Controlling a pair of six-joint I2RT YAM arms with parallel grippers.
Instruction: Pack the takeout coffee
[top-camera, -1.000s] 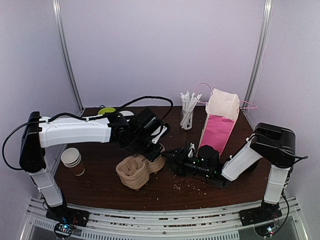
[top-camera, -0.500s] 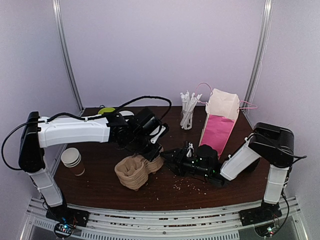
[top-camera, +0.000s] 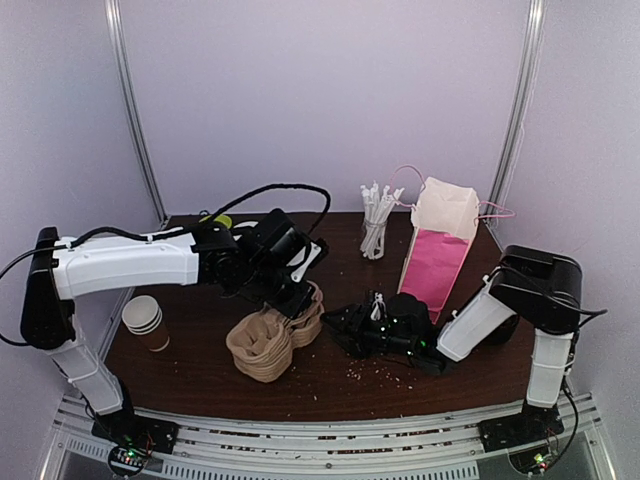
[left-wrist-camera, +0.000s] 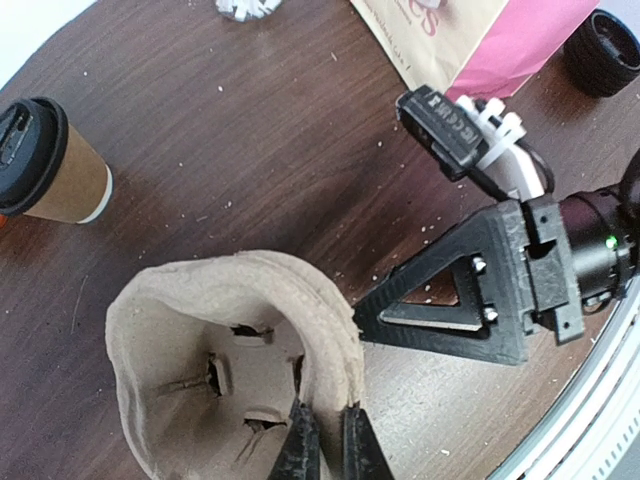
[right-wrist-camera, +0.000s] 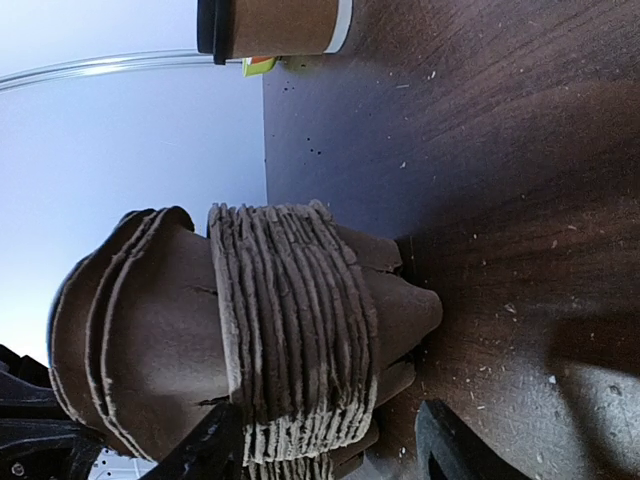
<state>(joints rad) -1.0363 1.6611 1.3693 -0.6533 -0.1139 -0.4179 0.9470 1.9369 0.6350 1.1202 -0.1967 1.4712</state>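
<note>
The takeout coffee (left-wrist-camera: 50, 165) stands upright beyond the pulp carrier stack (left-wrist-camera: 200, 330), nearer the left gripper (left-wrist-camera: 327, 418), jaws pinching that stack's rim, than the right gripper (right-wrist-camera: 325, 450), jaws spread.

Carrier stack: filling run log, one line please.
left gripper: shut on carrier rim | right gripper: open at stack | takeout coffee: upright, untouched

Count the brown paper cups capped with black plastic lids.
1. The lidded brown paper cup stands upright on the dark wooden table, apart from the moulded-pulp carrier stack; the left arm may hide others.
</note>
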